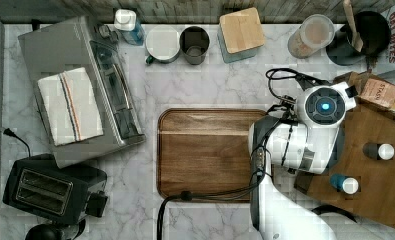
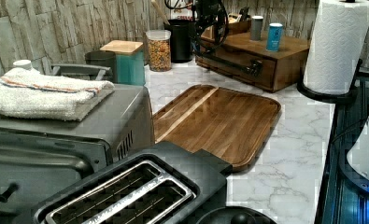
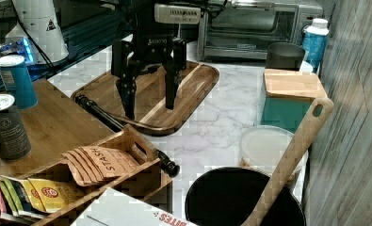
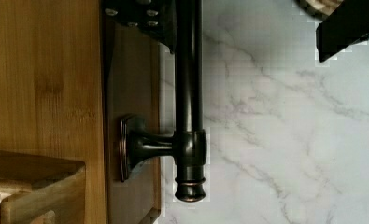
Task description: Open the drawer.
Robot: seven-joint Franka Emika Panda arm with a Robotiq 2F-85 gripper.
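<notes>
While the gripper (image 3: pixel 148 104) is held above the bar handle (image 3: pixel 109 119), its two black fingers (image 3: pixel 127 96) are seen spread wide apart in the right view, pointing down, with nothing pinched between them. One finger is placed right at the handle, though contact cannot be told; the other hangs over the edge of the tray (image 3: pixel 183 110), away from the box. In the wrist view the handle (image 4: pixel 188 98) is shown as a dark rod held off the drawer (image 4: pixel 131 93) by a short post, with marble counter (image 4: pixel 285 130) beyond it and one fingertip (image 4: pixel 345 30) seen at a corner of the picture. The drawer is found directly beside the gripper, set in the front of the wooden box (image 3: pixel 56 125), and its front appears flush with the box. On the box's top, beyond the handle from the gripper, a grey tin (image 3: pixel 4 127) and a blue tin (image 3: pixel 17 80) are stood, and tea packets (image 3: pixel 99 165) are kept in a rack close by. Farther off, past the tray, a toaster oven (image 3: pixel 249 30) is seen, and against the wall a teal canister with a wooden lid (image 3: pixel 289 99).
</notes>
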